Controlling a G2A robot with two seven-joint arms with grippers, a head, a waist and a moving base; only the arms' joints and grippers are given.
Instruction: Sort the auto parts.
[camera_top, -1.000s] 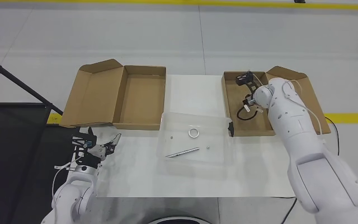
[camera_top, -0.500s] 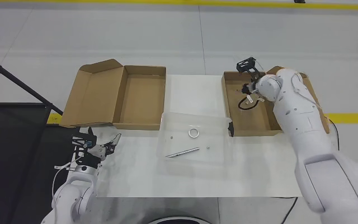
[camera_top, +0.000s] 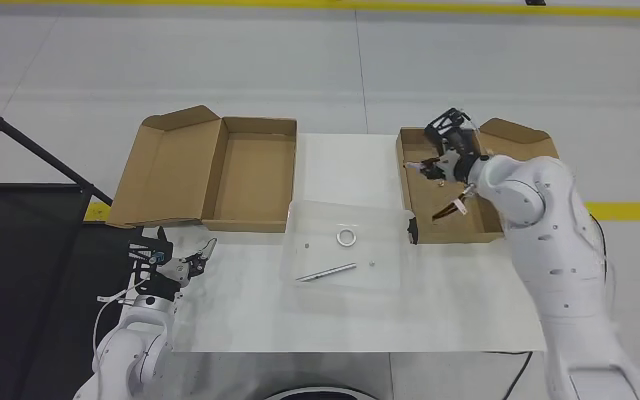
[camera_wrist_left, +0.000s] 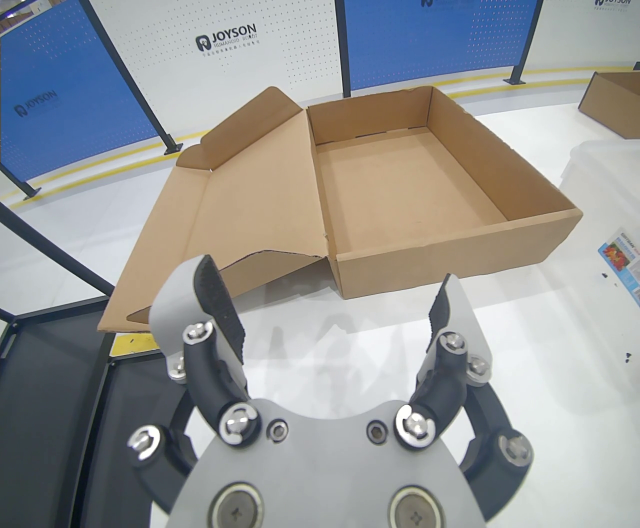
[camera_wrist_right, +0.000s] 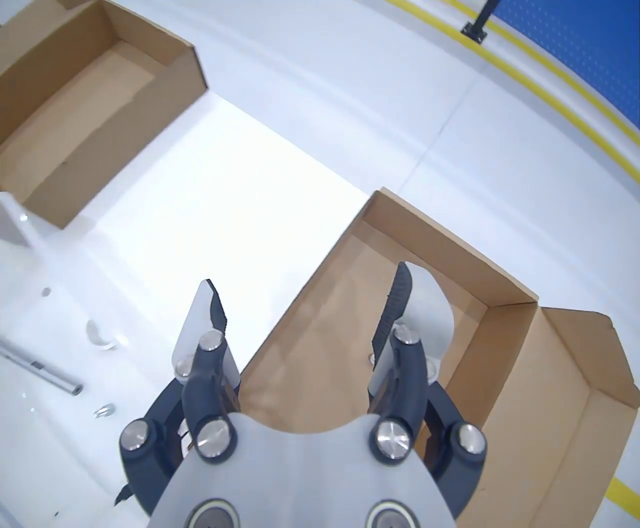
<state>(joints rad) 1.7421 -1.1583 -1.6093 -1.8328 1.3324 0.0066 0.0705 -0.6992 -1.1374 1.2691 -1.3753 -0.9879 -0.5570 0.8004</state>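
Right pincer (camera_wrist_right: 306, 277) hangs released, fingers spread, above the far half of the right box (camera_top: 402, 185). Left pincer (camera_wrist_left: 326, 272) is also released, at the table's near left edge. The rod (camera_top: 327, 271) lies well apart from both, left of and nearer than the right pincer. Its long axis runs left to right, with the right end slightly farther. It lies in the tray (camera_top: 310, 212) with a ring (camera_top: 345, 237) and a nut (camera_top: 371, 264). A small metal part (camera_top: 447, 209) lies in the right box.
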